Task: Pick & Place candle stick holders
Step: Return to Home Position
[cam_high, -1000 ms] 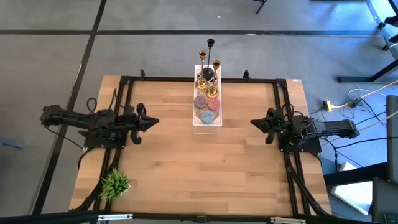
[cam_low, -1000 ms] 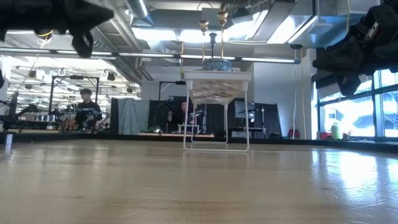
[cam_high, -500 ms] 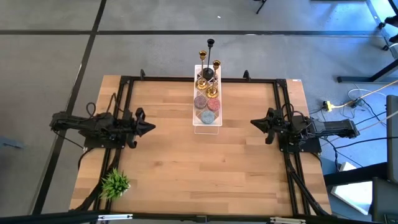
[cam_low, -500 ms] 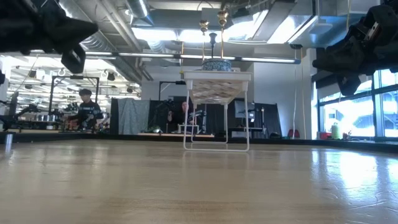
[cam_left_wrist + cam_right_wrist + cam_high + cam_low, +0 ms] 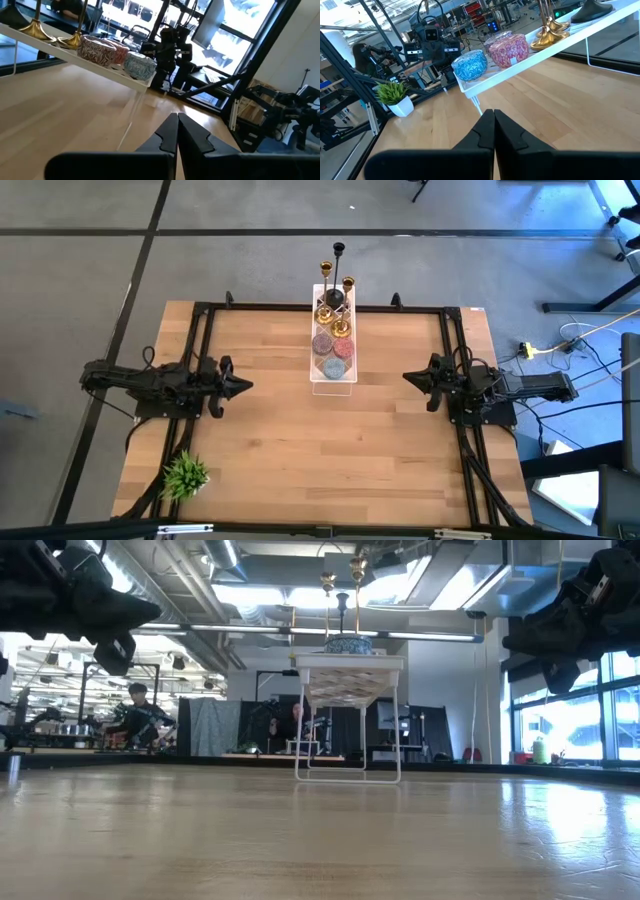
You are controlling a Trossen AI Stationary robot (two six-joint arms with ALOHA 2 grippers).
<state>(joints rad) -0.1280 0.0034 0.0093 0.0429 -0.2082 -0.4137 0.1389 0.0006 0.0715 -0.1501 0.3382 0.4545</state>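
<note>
Candle stick holders [image 5: 334, 308] stand at the far end of the white shelf [image 5: 333, 385], ahead of both grippers and midway between them. There is one black stem and what look like two or three gold ones, though the count is hard to fix from above.

Nothing is held, and with the stems on the shelf the placing looks done, so the step in hand seems to be parking the arms. Each arm lies low at its own side of the table [image 5: 330, 460], pointing inward. The left gripper [image 5: 245, 386] has its fingers pressed together and hangs well short of the shelf, which sits off to its right. The right gripper [image 5: 407, 377] is likewise pinched closed on nothing, with the shelf off to its left. Any next move probably calls only for settling into rest, well clear of the shelf legs.

The tabletop is pale wood inside a black frame. On the shelf, nearer the grippers than the stems, sit a pink scented candle [image 5: 509, 49] and a blue one [image 5: 471, 65]. A small green plant [image 5: 185, 474] stands behind and beside the left gripper, near the table's front corner. Beyond the table is an open workshop with benches, screens and a person [image 5: 137, 715] far off.
</note>
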